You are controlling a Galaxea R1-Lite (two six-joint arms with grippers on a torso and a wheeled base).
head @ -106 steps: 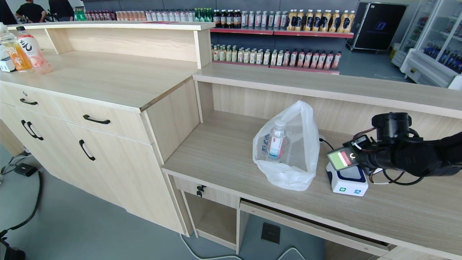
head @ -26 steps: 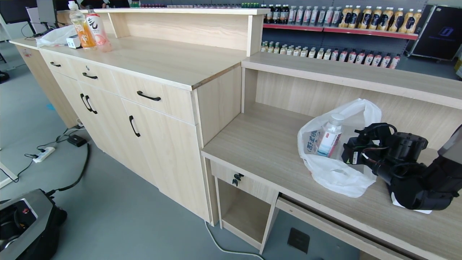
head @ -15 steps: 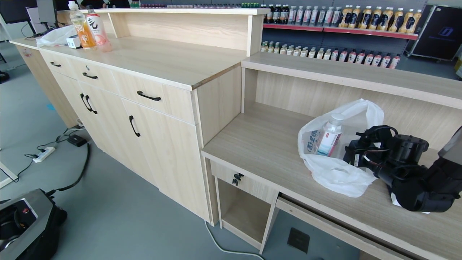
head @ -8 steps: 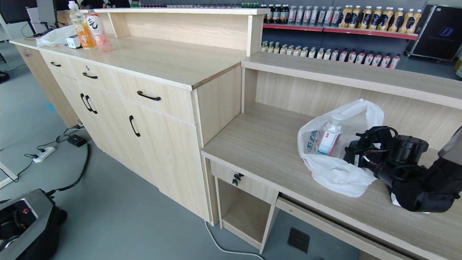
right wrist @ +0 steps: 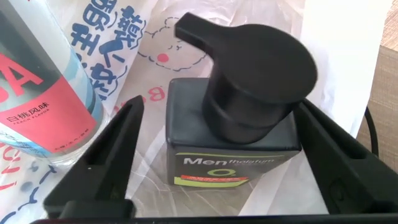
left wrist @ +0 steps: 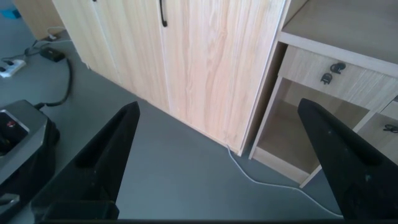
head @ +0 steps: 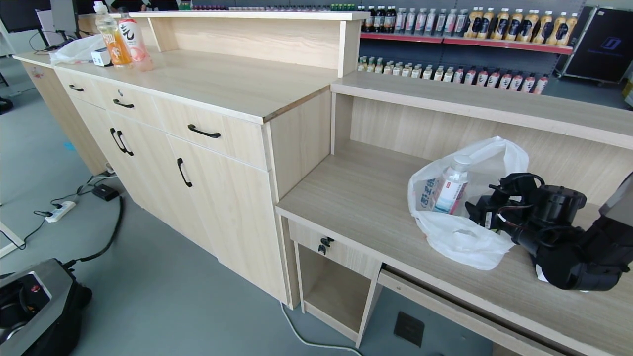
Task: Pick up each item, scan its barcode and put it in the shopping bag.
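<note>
A white shopping bag (head: 462,237) lies open on the low desk (head: 361,198). A clear drink bottle with a red and white label (head: 449,187) (right wrist: 43,93) stands inside it. Beside that stands a dark pump bottle (right wrist: 233,143), between the fingers of my right gripper (head: 483,211) (right wrist: 221,106). The gripper is open, with a gap showing on one side of the bottle. My left gripper (left wrist: 217,168) is open and holds nothing, hanging over the grey floor by the cabinet front. A white scanner (head: 544,276) peeks out from under my right arm.
On the high counter (head: 212,84) far to the left stand an orange drink bottle (head: 113,37), a pink drink bottle (head: 133,37), a small white box (head: 101,58) and another plastic bag (head: 74,49). Shelves of bottles (head: 445,74) line the back. Cables (head: 74,207) lie on the floor.
The head camera has shifted since the earliest frame. My right gripper held the pump bottle over the scanner then; now it is in the bag. Over the last second it barely moved.
</note>
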